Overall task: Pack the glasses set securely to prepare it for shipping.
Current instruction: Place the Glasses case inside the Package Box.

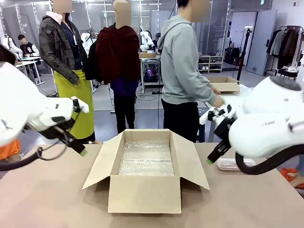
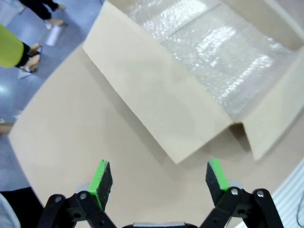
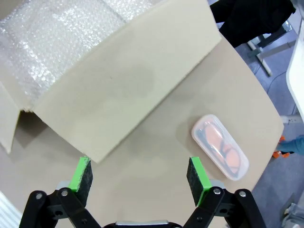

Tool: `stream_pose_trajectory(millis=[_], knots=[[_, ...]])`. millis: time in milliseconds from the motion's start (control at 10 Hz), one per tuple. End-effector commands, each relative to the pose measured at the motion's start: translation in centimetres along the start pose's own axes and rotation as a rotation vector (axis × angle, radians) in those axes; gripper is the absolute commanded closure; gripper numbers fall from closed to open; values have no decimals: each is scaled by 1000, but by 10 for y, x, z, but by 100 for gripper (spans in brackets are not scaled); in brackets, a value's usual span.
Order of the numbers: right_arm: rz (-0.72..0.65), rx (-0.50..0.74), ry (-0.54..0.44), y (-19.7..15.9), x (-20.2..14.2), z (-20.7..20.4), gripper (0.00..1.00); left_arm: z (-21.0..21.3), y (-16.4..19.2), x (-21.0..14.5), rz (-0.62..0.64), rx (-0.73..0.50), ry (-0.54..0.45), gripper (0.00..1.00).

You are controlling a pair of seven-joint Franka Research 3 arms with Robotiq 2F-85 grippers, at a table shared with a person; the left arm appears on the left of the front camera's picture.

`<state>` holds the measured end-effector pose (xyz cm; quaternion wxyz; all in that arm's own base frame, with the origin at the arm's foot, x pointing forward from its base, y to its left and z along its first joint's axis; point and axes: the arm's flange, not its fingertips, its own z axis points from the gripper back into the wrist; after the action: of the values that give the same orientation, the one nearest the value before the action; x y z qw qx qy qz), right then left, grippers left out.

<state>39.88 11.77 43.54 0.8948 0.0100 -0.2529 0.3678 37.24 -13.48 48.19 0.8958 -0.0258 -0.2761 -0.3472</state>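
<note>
With left gripper (image 2: 159,176) and right gripper (image 3: 141,172) jaws spread and empty, the pale pink case (image 3: 219,146) lies lower right on the table (image 3: 156,142); probably light, rigid and slick, so pinch across its narrow width.

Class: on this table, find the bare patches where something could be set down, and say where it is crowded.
Bare table lies left of the box, along the near edge in front of it, and between its right flap and the case. The bubble wrap inside the box carries nothing. Crowded: the right edge, around the case.
</note>
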Motion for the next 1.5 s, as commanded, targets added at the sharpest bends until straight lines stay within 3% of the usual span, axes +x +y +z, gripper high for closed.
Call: stream_pose_trajectory(millis=[0,200,300,500,800,1000,1100,1400], knots=[[51,43,17,-23,-4,25,0,54,11,-7,-48,-53,-28,0],[161,88,58,-46,-3,40,0,81,8,-13,-83,-109,-64,0],[282,143,140,-61,-2,42,0,94,4,-17,-100,-144,-101,0],[533,255,196,-97,-3,38,0,121,-8,-31,-173,-221,-192,0],[615,382,251,-127,-9,31,0,135,-17,-37,-196,-233,-253,0],[566,282,171,-123,-2,36,0,131,-17,-37,-195,-257,-245,0],[592,358,248,-126,-15,28,0,147,-12,-15,-179,-199,-245,0],[592,358,248,-126,-15,28,0,147,-12,-15,-179,-199,-245,0]])
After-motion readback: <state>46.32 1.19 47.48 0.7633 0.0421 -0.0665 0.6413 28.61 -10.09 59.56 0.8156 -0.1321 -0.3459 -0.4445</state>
